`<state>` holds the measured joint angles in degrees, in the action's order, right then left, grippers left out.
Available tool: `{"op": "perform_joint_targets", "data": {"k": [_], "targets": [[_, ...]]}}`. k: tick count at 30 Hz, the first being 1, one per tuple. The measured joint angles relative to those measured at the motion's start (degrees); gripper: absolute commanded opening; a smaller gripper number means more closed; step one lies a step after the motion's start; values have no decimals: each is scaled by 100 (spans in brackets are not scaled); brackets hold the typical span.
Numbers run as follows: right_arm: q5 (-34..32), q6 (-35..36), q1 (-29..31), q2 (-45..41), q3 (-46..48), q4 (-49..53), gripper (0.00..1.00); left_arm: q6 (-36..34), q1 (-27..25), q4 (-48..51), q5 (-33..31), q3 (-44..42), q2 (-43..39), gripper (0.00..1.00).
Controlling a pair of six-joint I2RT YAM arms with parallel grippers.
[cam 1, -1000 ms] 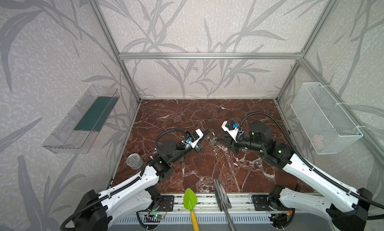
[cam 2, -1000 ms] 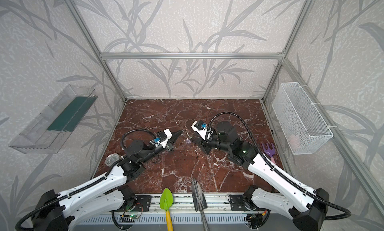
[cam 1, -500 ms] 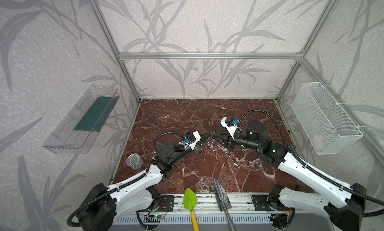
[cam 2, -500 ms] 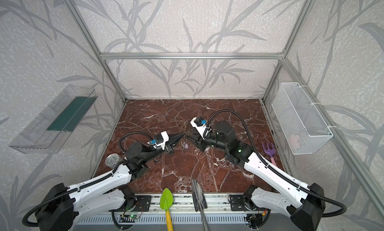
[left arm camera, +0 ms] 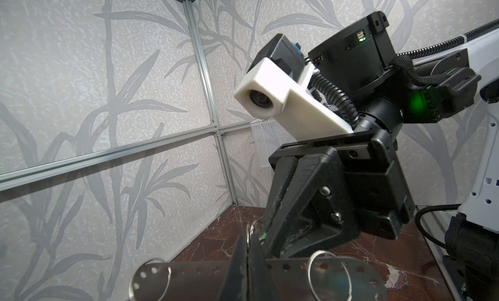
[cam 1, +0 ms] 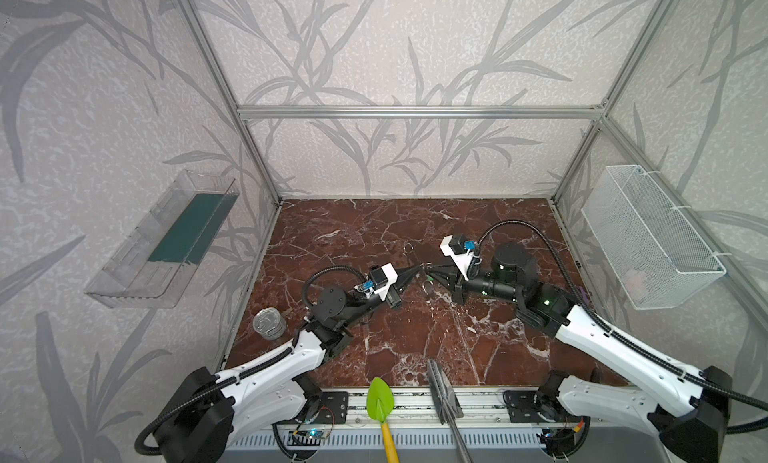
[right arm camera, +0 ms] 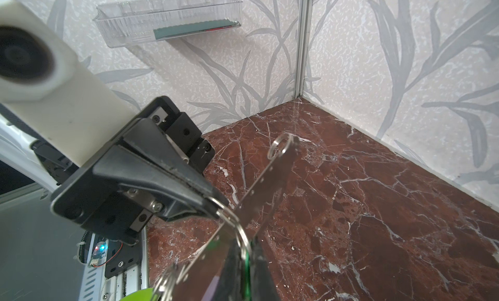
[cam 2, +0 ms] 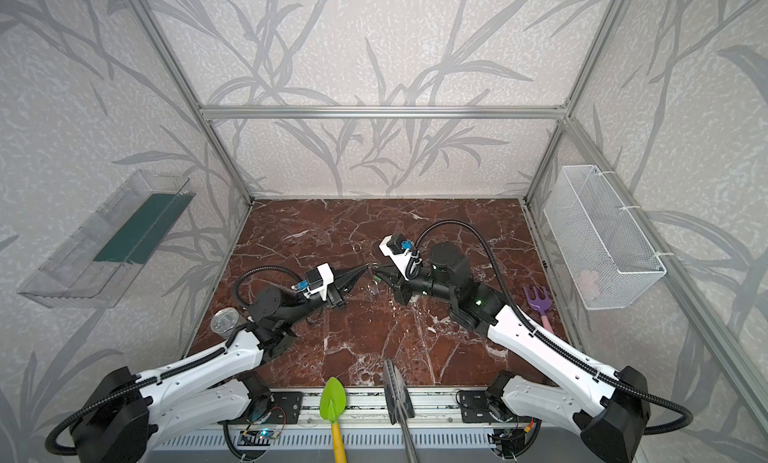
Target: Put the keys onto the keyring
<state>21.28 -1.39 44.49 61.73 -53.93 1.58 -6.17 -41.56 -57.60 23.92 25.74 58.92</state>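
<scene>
1. The left gripper [left arm camera: 247,255] is clamped on the keyring [left arm camera: 189,282] (flat perforated tag).
2. The right gripper [right arm camera: 243,255], closed, pinches a green-headed key [right arm camera: 247,261] against a ring beside the left's tips.

Two arms [cam 1: 266,369] and two grippers, the left gripper [cam 2: 367,268] and the right gripper [cam 2: 380,269], with two wrist cameras [cam 1: 384,276].

One keyring tag [left arm camera: 199,278], carrying three metal rings [left arm camera: 310,271] in the left wrist view. One of these rings is on the tag's far end, beyond the gripper tips.

One green key [right arm camera: 247,259] — only a sliver shows; a second key cannot be made out.

One tin can [cam 1: 269,323] sits at the floor's 8 o'clock. One green trowel [cam 1: 380,402] and one dark flat tool [cam 1: 442,398] are at 6 o'clock, and one purple rake [cam 2: 537,301] at 4 o'clock.

One clear tray [cam 1: 166,249] is at 9 o'clock and one wire basket [cam 1: 648,240] at 3 o'clock.
</scene>
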Motion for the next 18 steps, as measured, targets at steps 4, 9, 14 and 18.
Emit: {"op": "perform_joint_targets", "data": {"k": [4,9,14,18], "targets": [[70,63,7,13,-2,20,1,17,0,-4,2,-2,0,0],[262,160,15,162,-136,153,0,33,0,-7,9,-17,0,0],[492,210,7,337,-291,249,0,37,13,-13,11,-68,-63,0],[680,208,-9,435,-374,273,0,37,39,-9,11,-94,-142,0]]}}
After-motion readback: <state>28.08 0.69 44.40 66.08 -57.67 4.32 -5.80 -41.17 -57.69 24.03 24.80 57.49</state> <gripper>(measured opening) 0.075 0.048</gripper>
